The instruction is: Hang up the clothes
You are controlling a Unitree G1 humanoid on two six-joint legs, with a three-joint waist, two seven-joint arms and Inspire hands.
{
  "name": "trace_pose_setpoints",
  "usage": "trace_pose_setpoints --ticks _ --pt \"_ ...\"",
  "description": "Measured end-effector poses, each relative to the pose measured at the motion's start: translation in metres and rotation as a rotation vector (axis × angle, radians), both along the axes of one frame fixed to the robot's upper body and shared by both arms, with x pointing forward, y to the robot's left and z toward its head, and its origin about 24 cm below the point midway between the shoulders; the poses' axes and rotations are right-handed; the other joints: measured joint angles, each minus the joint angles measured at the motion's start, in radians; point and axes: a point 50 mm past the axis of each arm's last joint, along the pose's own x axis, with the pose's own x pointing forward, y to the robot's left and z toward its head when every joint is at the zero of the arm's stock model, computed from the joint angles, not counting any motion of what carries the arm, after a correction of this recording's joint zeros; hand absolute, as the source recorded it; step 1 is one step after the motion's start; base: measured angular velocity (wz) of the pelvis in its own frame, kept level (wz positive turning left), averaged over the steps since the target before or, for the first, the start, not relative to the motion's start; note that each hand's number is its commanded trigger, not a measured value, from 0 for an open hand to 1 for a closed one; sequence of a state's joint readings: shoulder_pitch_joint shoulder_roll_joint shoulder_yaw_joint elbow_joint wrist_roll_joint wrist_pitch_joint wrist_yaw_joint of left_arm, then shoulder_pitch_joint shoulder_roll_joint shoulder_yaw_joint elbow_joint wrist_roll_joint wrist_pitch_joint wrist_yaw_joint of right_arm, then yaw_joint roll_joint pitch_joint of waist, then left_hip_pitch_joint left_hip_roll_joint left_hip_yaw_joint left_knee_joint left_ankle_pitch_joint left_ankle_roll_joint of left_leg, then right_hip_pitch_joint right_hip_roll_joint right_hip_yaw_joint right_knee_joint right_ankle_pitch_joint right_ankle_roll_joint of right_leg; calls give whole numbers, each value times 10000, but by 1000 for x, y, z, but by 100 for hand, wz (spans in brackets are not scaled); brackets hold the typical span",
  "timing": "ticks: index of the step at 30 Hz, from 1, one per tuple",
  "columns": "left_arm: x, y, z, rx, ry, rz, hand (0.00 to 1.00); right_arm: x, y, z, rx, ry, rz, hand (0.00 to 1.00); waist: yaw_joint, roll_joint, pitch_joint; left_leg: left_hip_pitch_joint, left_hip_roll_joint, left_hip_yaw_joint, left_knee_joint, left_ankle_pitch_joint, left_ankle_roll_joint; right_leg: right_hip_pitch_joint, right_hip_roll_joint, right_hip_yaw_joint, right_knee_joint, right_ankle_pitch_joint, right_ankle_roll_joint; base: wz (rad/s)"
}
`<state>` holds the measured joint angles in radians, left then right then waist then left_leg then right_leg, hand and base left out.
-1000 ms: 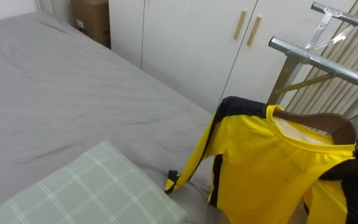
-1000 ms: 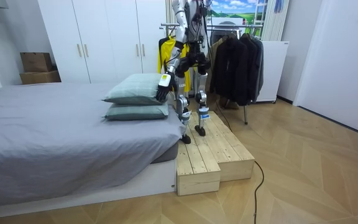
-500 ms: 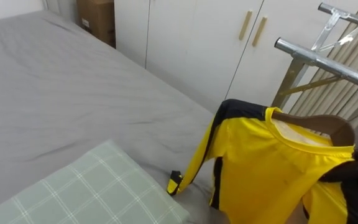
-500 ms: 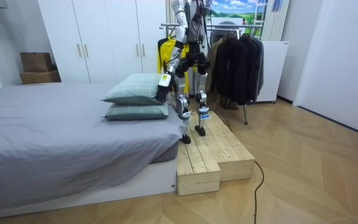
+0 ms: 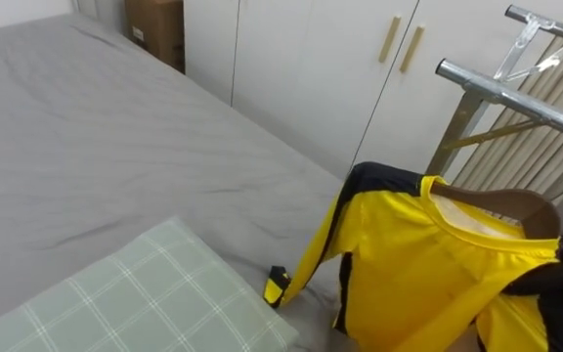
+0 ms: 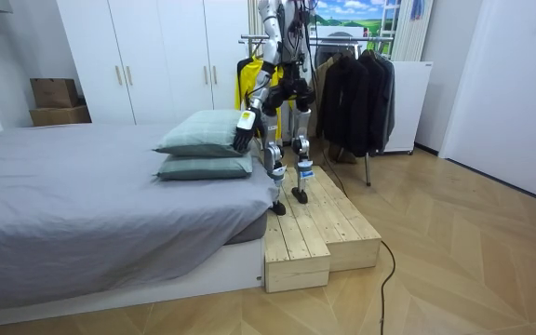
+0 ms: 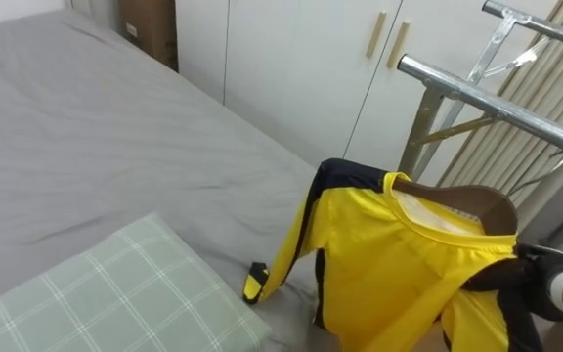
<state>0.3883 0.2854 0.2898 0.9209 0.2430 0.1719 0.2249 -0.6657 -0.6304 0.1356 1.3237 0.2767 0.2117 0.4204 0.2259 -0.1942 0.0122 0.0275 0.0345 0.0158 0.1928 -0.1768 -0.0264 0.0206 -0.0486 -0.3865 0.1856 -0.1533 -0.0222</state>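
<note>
The right hand [image 7: 547,288] comes in at the right edge of the eye views, low, against the black shoulder of the yellow shirt [image 5: 418,264]. It holds the shirt there, at the end of the hanger, but the dark cloth covers it, so I cannot tell how far it is closed. The shirt is of a smooth, slightly shiny fabric, bright yellow, with black at the shoulders and a black line down the side. It sits on a brown wooden hanger [image 5: 516,203], whose curved top shows inside the collar. One long sleeve hangs down to the left, and its black cuff [image 5: 278,286] ends just beside the corner of the pillow [image 5: 135,293].

The shirt and the hanger are below the metal rail [image 5: 516,93] and apart from it. The rail is a round grey tube, and a second tube runs higher behind it. Behind the shirt stands a white wardrobe [image 5: 291,68] with flat doors and thin, pale wooden handles. The bed [image 5: 86,147] has a grey sheet with soft wrinkles. The pillow is pale green with a pattern of thin white squares. A cardboard box [image 5: 154,29] stands at the far corner.

In the room view the robot stands upright on a low platform [image 6: 310,233] of light wooden planks, between the bed and the rack. Its left hand [image 6: 246,130] hangs beside the two stacked pillows, empty, but too small to tell how the hand is held. Dark jackets [image 6: 356,93] hang on the rack at the room view's right.
</note>
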Motion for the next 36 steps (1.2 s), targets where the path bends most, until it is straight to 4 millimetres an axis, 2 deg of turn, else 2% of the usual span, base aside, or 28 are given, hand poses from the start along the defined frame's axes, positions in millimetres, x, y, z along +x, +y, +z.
trace_pose_setpoints --ticks 4,8,13,17,23,26,28,30,33,36 --pt "-2 2 2 120 -22 -19 0 0 -1 1 -33 -18 -48 100 -18 -130 -18 -9 -1 -3 -2 1 -1 -1 -6 -16 -2 -1 1 0" --pt "-8 3 5 246 24 -50 0 0 -2 2 -60 38 -90 100 -8 -243 -73 22 -9 10 0 1 -1 32 -6 -71 -2 0 1 0" --pt "-10 2 7 210 -30 -112 0 -2 -11 8 -197 -70 -285 100 7 -226 -72 88 -39 -47 29 1 1 120 -66 -132 11 -1 1 2" --pt "-14 -1 5 124 -6 39 0 0 -21 21 -332 -515 -729 100 -73 -121 -102 197 -58 -63 -43 3 17 203 -91 -135 34 -4 7 0" --pt "-17 -3 4 -84 106 225 0 7 -30 42 -501 -1231 -1178 100 -436 -16 -142 210 -130 -222 -53 11 38 252 -205 -284 205 -134 63 10" --pt "-19 -4 3 -202 297 310 0 8 -30 44 -574 -1350 -1331 100 -520 42 -118 315 -136 -202 -45 -5 62 339 -229 -276 242 -153 78 1" --pt "-19 -4 2 -386 334 346 0 8 -31 44 -582 -1340 -1349 100 -582 133 -61 348 -168 -221 -8 -35 104 302 -309 -284 439 -218 104 3" --pt "-22 -7 -1 -718 474 473 0 7 -32 44 -617 -1279 -1357 100 -910 269 -64 245 -315 -281 234 -165 260 266 -557 -425 841 -406 245 20" --pt "-25 -12 -5 -1063 574 726 0 3 -39 47 -721 -1144 -1605 100 -982 494 -73 139 -419 -285 541 -420 428 57 -731 -390 1478 -456 318 -5" --pt "-26 -15 -6 -1143 601 807 0 -2 -48 54 -939 -1146 -1818 100 -997 514 -52 99 -460 -284 723 -564 528 -121 -891 -284 2068 -462 329 0"
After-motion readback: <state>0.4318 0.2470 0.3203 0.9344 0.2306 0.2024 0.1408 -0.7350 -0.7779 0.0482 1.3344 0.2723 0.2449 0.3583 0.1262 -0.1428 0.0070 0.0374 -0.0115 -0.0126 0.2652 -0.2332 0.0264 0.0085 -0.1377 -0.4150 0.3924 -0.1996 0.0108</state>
